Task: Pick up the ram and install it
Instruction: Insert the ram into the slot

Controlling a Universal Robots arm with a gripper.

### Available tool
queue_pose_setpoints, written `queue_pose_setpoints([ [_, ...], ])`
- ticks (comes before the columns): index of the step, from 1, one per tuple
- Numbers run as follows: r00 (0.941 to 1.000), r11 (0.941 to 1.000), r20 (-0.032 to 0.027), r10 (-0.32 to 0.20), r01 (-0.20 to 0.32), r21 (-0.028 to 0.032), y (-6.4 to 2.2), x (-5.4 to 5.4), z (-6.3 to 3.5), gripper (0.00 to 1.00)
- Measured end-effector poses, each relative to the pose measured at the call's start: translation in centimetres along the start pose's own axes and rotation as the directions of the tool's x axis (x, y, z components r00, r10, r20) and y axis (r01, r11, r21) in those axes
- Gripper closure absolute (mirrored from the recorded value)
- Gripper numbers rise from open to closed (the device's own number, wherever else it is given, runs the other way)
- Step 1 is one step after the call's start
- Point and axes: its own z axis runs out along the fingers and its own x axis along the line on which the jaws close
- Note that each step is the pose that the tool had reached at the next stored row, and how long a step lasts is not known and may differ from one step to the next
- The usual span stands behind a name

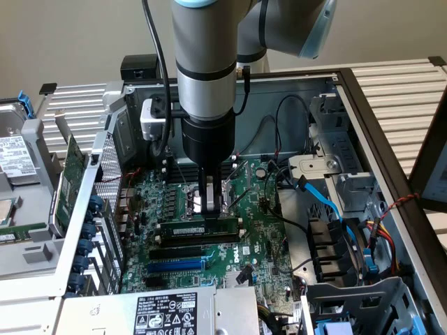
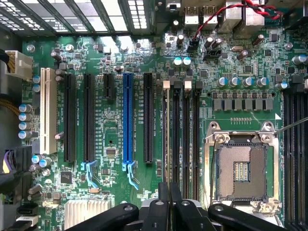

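The ram (image 1: 199, 227), a long narrow green stick with a small white label, stands on edge across the motherboard (image 1: 258, 237), its lower edge in one of the long black memory slots. My gripper (image 1: 211, 209) comes straight down on the middle of its top edge and is shut on it. In the wrist view the gripper (image 2: 169, 195) has its black fingertips pressed together over the leftmost of the parallel memory slots (image 2: 182, 134). How deep the ram sits in the slot I cannot tell.
The open computer case (image 1: 363, 118) walls in the board. A CPU socket (image 2: 240, 168) lies beside the memory slots, expansion slots (image 2: 127, 120) on the other side. Blue and black cables (image 1: 325, 202) crowd the exterior view's right. A power supply (image 1: 167, 310) sits in front, a wider green card (image 1: 70, 181) outside the case.
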Motion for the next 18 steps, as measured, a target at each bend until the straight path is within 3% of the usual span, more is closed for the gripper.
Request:
queue_pose_setpoints([
  [18, 1.0, 1.0, 0.0001, 0.001, -0.001, 0.0001, 0.04, 0.0, 0.15, 0.88],
])
